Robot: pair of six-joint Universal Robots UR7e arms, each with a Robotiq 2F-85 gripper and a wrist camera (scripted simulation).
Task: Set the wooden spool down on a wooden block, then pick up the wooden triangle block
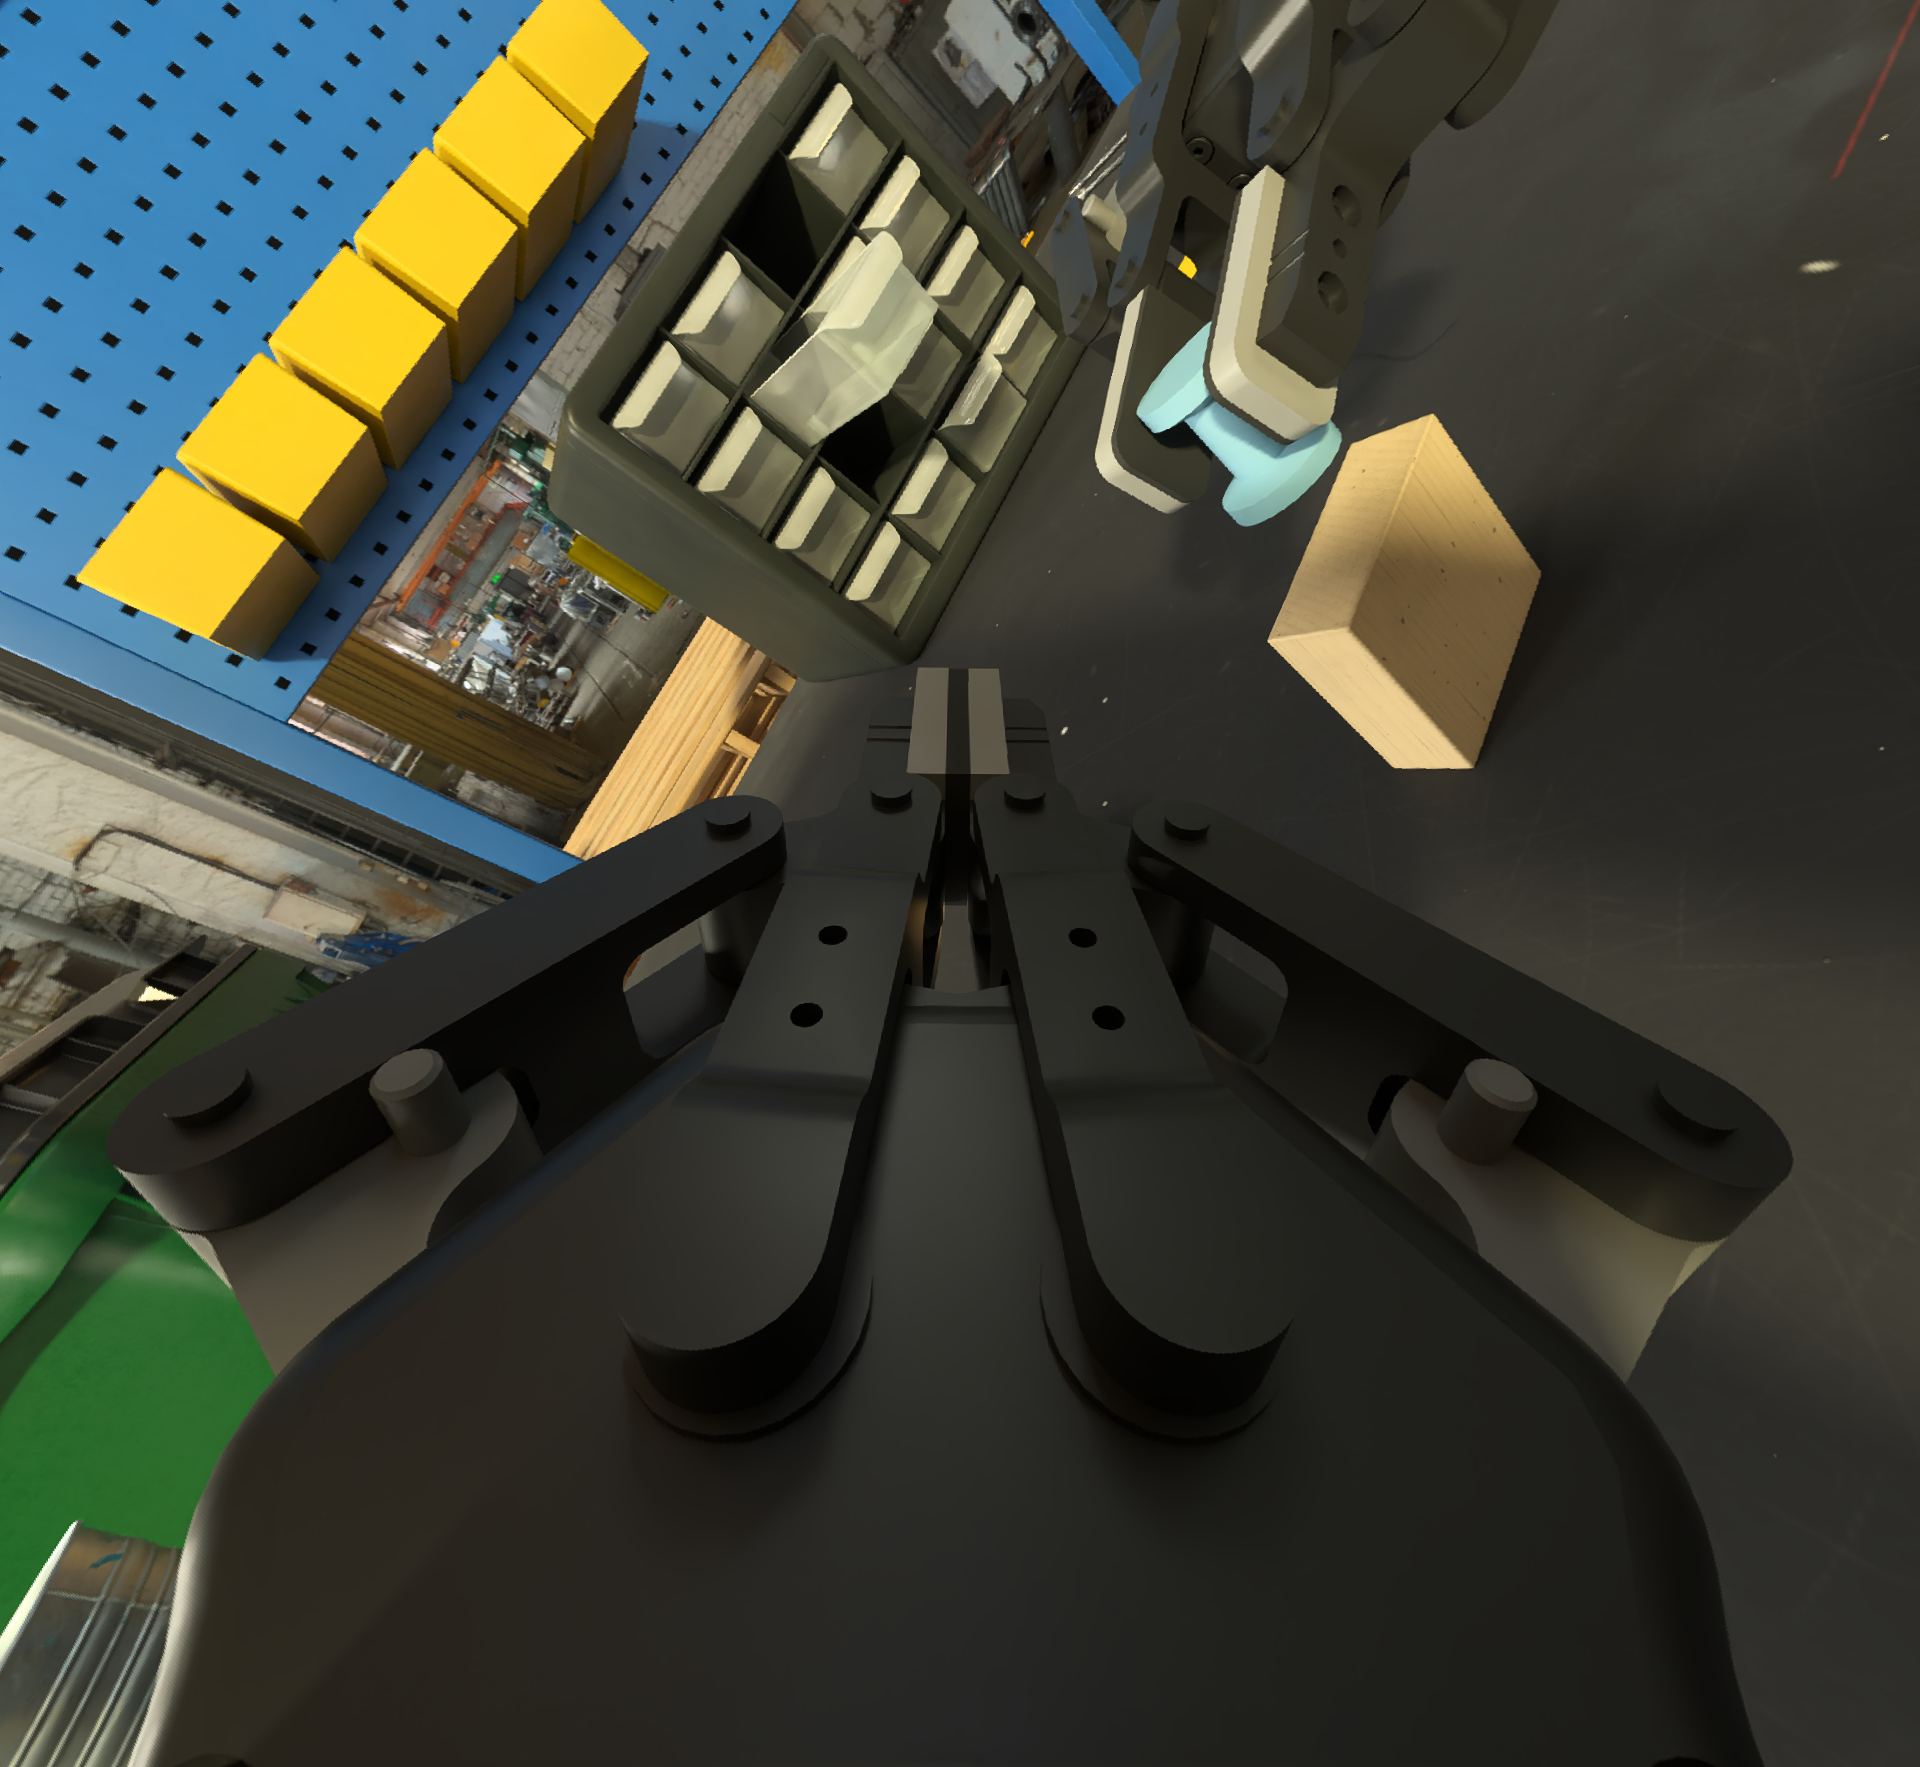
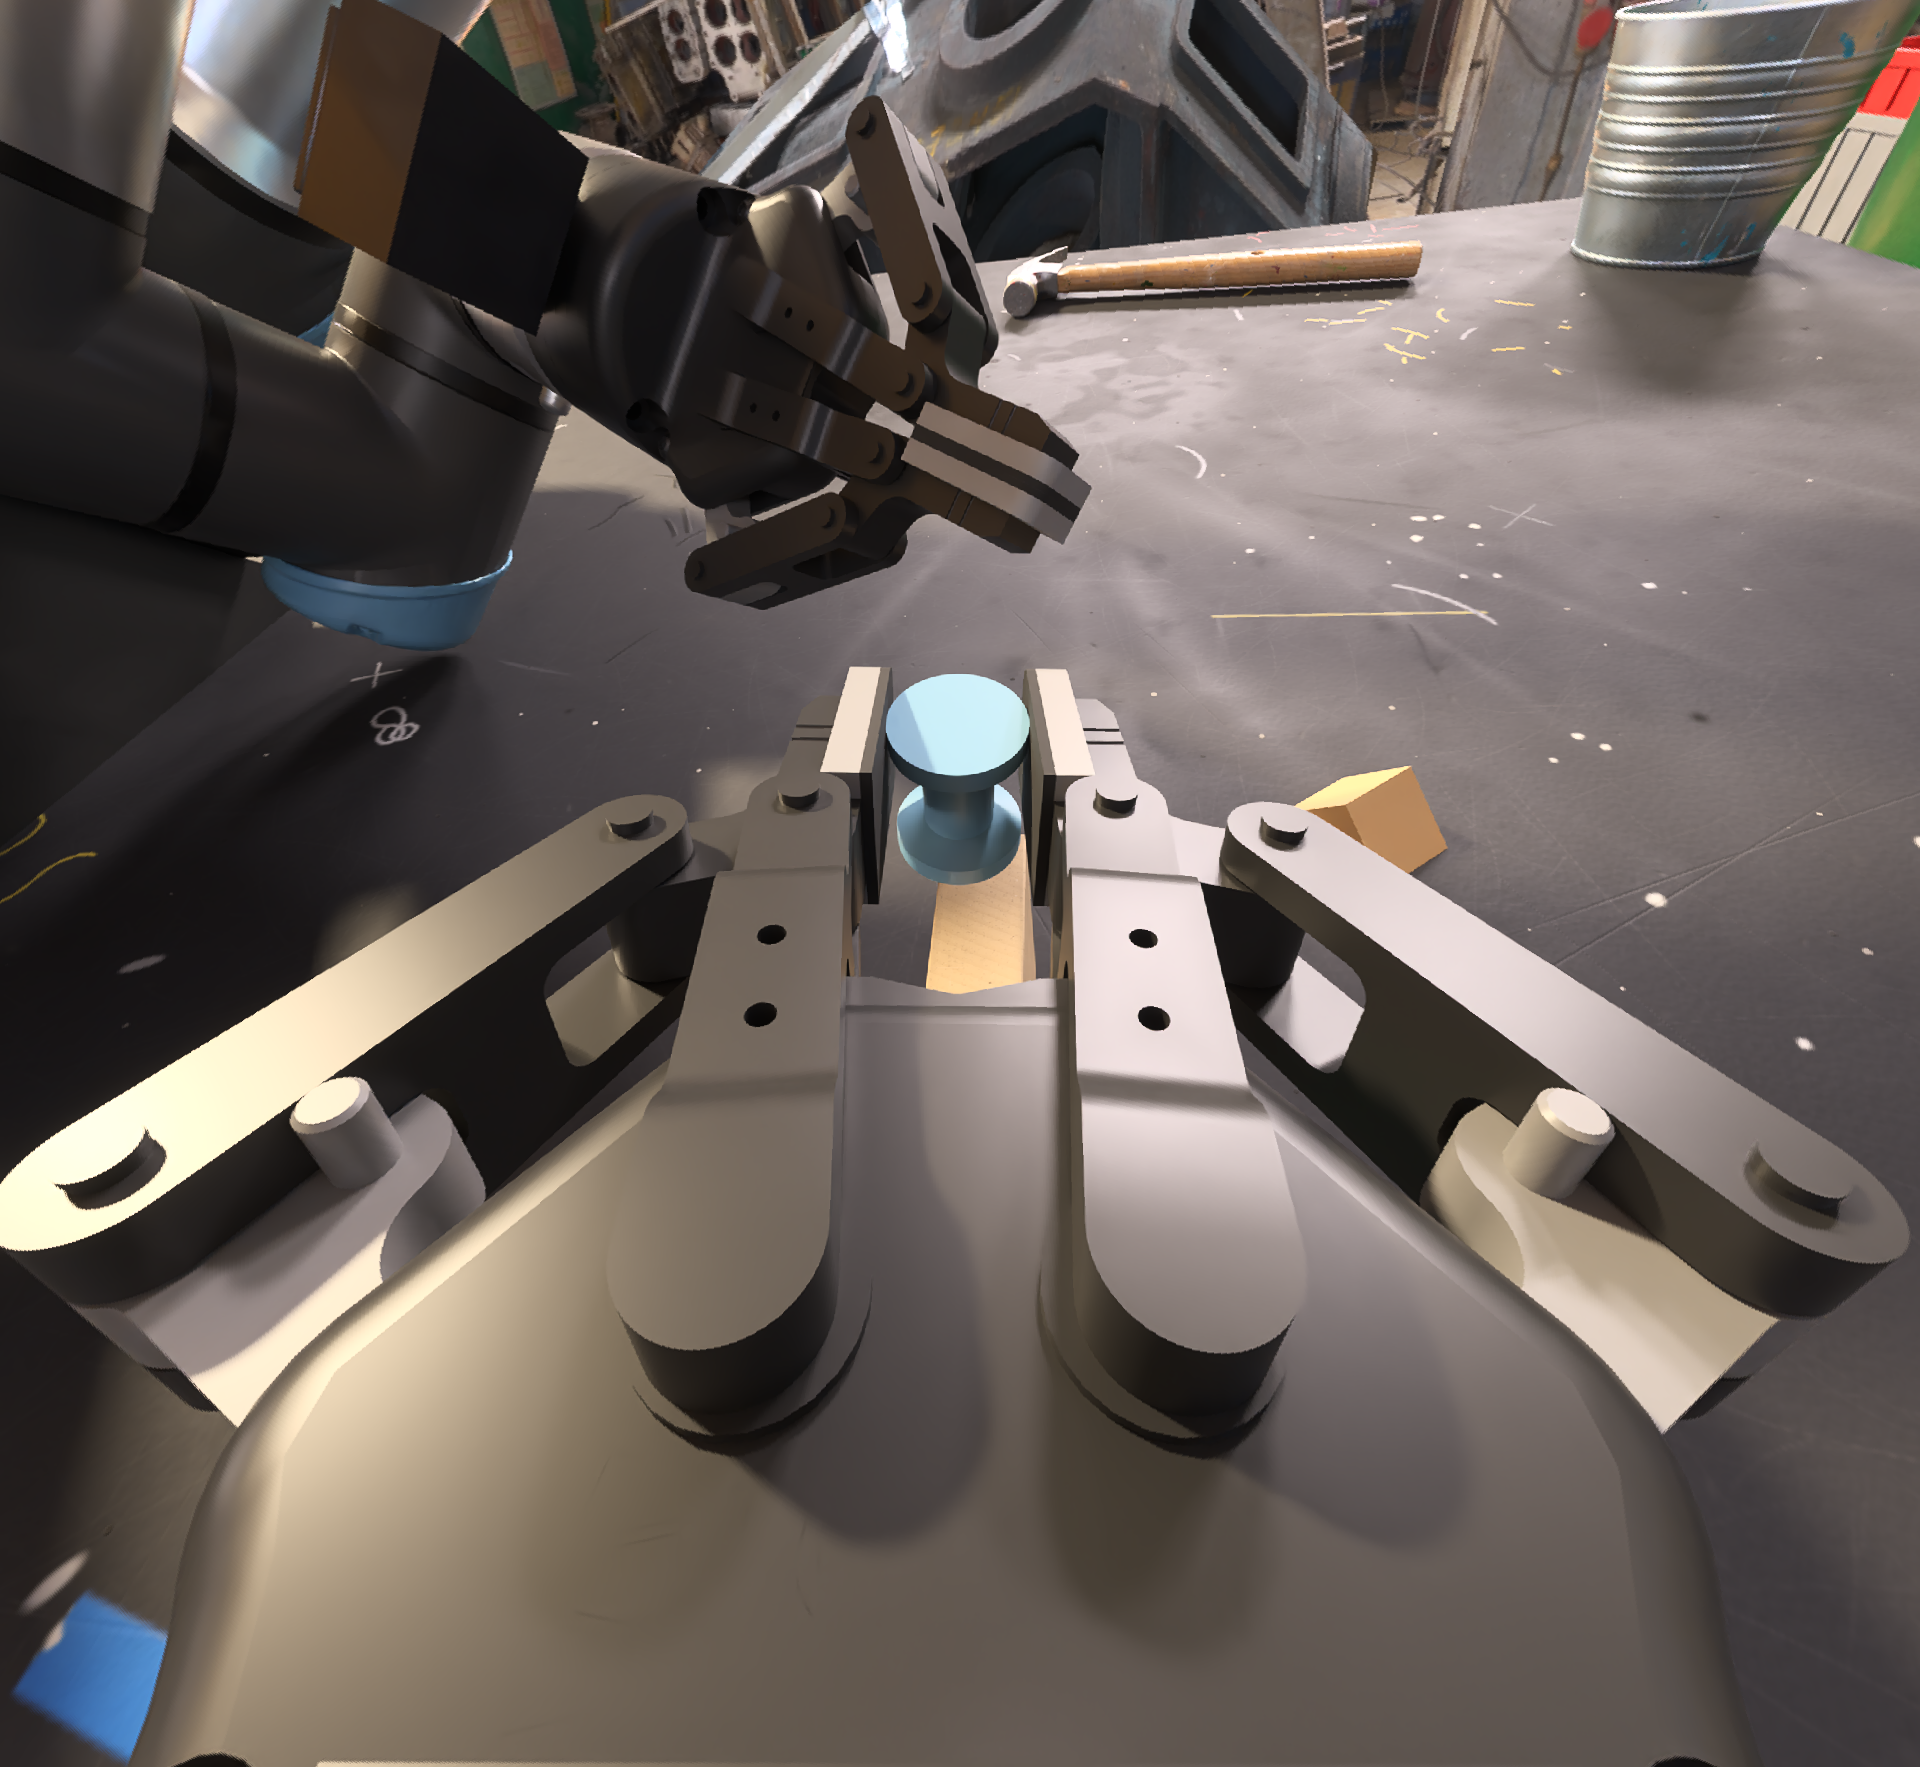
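- Table (image 2: 1558, 491): dark, scuffed, chalk-marked top. Everything below sits on it or hangs over it.
- Pegboard (image 1: 260, 159): blue, at the table's edge, with a row of yellow bins (image 1: 416, 283).
- Drawer cabinet (image 1: 810, 367): dark, small clear drawers, one drawer pulled out askew.
- Bucket (image 2: 1725, 128): ribbed metal, far corner, well apart from the work.
- Hammer (image 2: 1216, 268): wooden handle, lying flat near the far edge.
- Left gripper (image 1: 957, 720): fingers pressed together on nothing, hovering above the table, idle.
- Right gripper (image 2: 956, 741): clamped on the spool's upper flange, pads on opposite sides of the rim.
- Block (image 1: 1403, 595): pale wood, rectangular, flat top. From the left wrist view the spool hangs just beside and above its near edge, not touching.
- Triangle block (image 2: 1377, 813): small tan wedge on the table, near the right gripper, untouched.
- Spool (image 2: 956, 782): light blue, two flanges and a narrow waist, held upright in the air. Likely light, rigid, smooth; round rims could slip or roll, so it must land flat on its lower flange.
- Wedge likely light and stiff too; grip best across the two flat parallel faces, since the sloped sides would squeeze out.
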